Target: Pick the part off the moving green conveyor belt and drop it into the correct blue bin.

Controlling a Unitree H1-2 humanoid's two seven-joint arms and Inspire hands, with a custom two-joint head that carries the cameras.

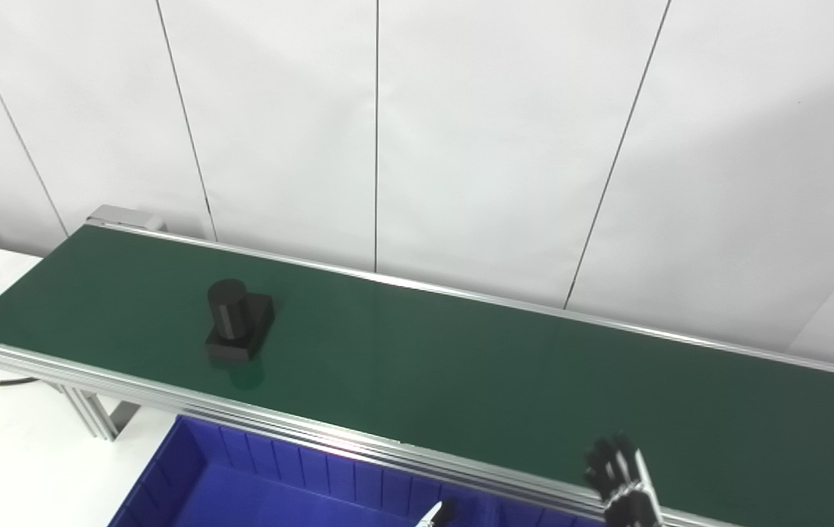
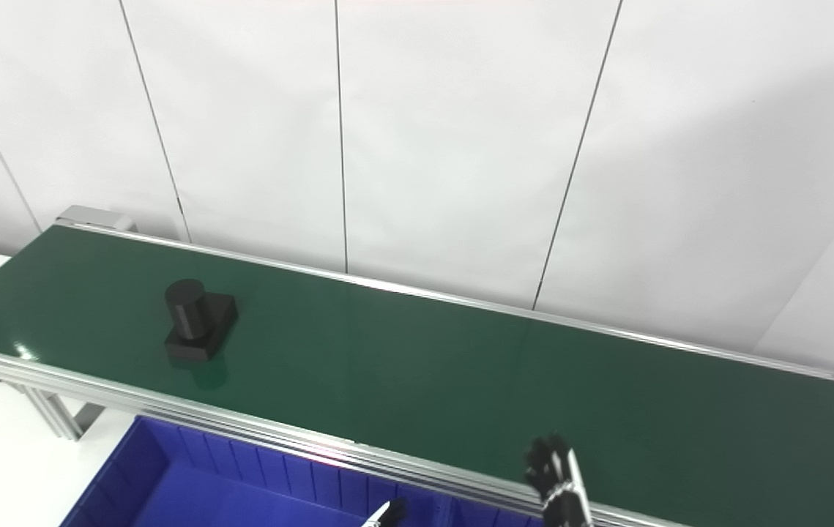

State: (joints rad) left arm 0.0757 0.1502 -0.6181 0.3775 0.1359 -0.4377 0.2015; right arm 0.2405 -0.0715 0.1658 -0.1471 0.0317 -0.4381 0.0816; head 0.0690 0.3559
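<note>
**Awaiting the pick: part on the belt, bin unfilled as far as shown**

Left eye view. Riding the green conveyor belt [image 1: 460,366] in the left-centre of the frame is the part [image 1: 237,322], a black block with an upright black cylinder on top; it stands free, with nothing touching it. At the lower right edge, the right robot hand [image 1: 618,476] rises over the near rail of the belt, its dark fingers raised and somewhat apart and nothing between them, so it reads as released; it is well apart from the part. At the bottom centre only a pale tip with a dark end [image 1: 435,512] shows over the blue bin [image 1: 190,468]; it is probably the left robot hand, but whether that one is released or clenched cannot be told. The visible part of the bin, in the lower left, holds nothing. A white desk [image 1: 14,454] lies at the far left, beneath the belt's frame.

Right eye view. Here the same layout sits a little further left: the part [image 2: 197,318] in the left third, the right robot hand [image 2: 556,472] at the lower right, the bin [image 2: 153,476] below the near rail.

Judged progress: no step is complete. Reaching, grasping, lifting and dropping all remain, and only one bin is in view, so the correct bin cannot be confirmed.
</note>
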